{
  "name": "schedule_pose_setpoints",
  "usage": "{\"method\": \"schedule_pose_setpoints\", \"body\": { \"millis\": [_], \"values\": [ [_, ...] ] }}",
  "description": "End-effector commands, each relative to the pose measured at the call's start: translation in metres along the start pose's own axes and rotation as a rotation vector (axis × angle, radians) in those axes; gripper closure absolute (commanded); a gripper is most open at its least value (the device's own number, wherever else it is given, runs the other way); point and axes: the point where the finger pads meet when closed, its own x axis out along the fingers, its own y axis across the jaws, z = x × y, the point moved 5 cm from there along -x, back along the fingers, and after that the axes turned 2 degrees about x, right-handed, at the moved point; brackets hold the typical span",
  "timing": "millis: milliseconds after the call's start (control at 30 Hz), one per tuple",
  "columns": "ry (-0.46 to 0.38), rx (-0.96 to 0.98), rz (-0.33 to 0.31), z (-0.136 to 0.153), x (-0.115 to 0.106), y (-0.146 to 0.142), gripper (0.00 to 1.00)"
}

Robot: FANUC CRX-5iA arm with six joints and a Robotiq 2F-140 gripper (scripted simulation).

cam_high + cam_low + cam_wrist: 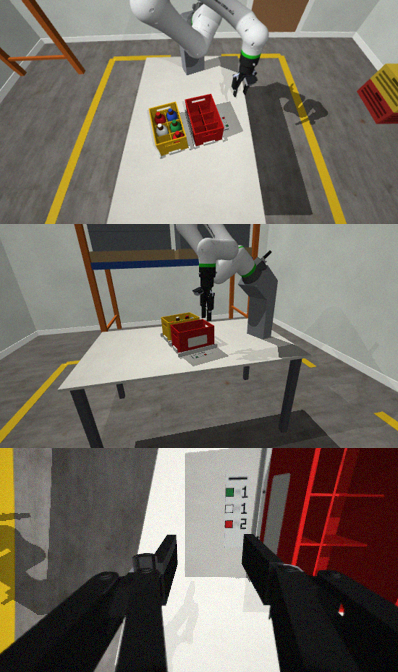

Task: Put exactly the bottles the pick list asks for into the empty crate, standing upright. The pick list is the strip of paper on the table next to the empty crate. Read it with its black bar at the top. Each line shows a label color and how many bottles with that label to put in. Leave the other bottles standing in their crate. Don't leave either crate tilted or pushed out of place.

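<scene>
The pick list (pixel 220 513) (pixel 230 118) (pixel 202 355) lies on the table beside the empty red crate (pixel 198 99) (pixel 192 337) (pixel 350 508). In the wrist view, with its black bar at the top, it reads green 1, white 1, red 2. The yellow crate (pixel 170 146) (pixel 168 323) stands left of the red one. It holds a red bottle (pixel 158 117), a blue bottle (pixel 171 115), a white bottle (pixel 161 130), a green bottle (pixel 176 126) and another red bottle (pixel 177 135). My gripper (pixel 239 90) (pixel 207 314) (pixel 209 549) hangs high above the table behind the list, partly open and empty.
The grey robot pedestal (pixel 192 63) (pixel 260 307) stands at the table's back. The table's right edge runs close under the gripper. Red and yellow crates (pixel 380 94) sit on the floor at the far right. An orange rack (pixel 54 36) (pixel 94 278) stands behind the table.
</scene>
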Motion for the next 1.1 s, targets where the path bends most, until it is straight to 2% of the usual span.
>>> {"method": "schedule_pose_setpoints", "body": {
  "millis": [0,67,533,633,667,1067],
  "values": [
    [-0.015,-0.154,-0.028,-0.006,0.021,0.018,0.56],
    [-0.015,-0.154,-0.028,-0.006,0.021,0.018,0.56],
    [-0.010,-0.600,-0.024,-0.014,0.065,0.070,0.56],
    [-0.010,-0.629,-0.023,-0.014,0.065,0.070,0.56],
    [-0.009,-0.713,-0.036,-0.014,0.065,0.070,0.56],
    [0.000,-1.087,-0.035,-0.014,0.065,0.070,0.56]
  ]
}}
